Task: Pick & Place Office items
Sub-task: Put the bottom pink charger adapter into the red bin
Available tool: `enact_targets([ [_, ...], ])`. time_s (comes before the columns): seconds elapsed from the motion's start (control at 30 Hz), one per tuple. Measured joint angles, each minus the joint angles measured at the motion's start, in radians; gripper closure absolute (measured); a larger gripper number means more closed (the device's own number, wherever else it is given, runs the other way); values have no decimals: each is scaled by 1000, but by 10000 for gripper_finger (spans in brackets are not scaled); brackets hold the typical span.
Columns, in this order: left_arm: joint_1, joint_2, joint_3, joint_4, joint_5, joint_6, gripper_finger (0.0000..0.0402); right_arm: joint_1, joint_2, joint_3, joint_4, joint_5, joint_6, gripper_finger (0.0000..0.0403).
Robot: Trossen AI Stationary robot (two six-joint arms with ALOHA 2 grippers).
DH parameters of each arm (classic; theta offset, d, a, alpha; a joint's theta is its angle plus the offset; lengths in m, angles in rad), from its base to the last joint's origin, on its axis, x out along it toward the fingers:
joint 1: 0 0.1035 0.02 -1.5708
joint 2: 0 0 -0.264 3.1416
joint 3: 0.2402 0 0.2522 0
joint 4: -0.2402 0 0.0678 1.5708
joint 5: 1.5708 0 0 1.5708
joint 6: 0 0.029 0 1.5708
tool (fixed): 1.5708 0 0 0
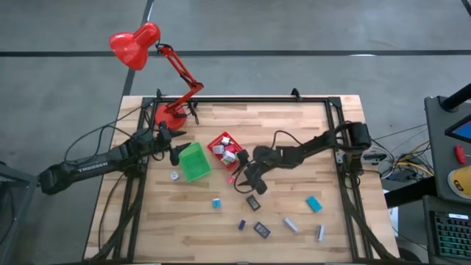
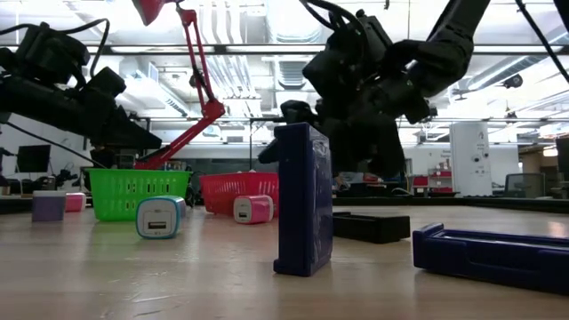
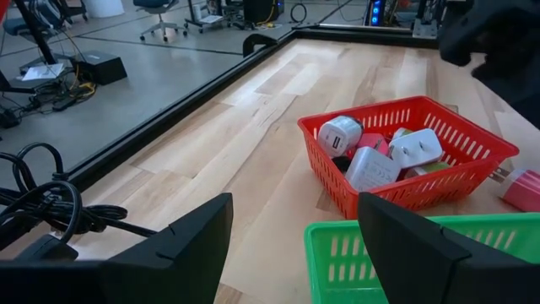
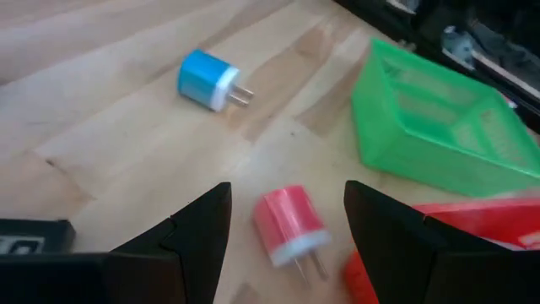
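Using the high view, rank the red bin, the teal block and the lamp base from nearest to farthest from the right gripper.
From the right gripper:
1. Red bin, just beside it, toward the table's middle.
2. Teal block, out on the right side, near the front.
3. Lamp base, at the far left corner.

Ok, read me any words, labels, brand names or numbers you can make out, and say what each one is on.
"TROSSEN", faint white lettering along the dark left arm, barely legible.
Pale marks on the black rectangular piece: too blurred to read.
Screens and signs in the room behind: too small to read.
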Motion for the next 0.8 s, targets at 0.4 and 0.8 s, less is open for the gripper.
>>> enact_targets([
  [0.4,0,4,0,1,-3,0,144,8,150,97,42,-5,81,177],
  [0.8,0,6,0,0,-3,0,145,4,167,103,46,43,71,177],
])
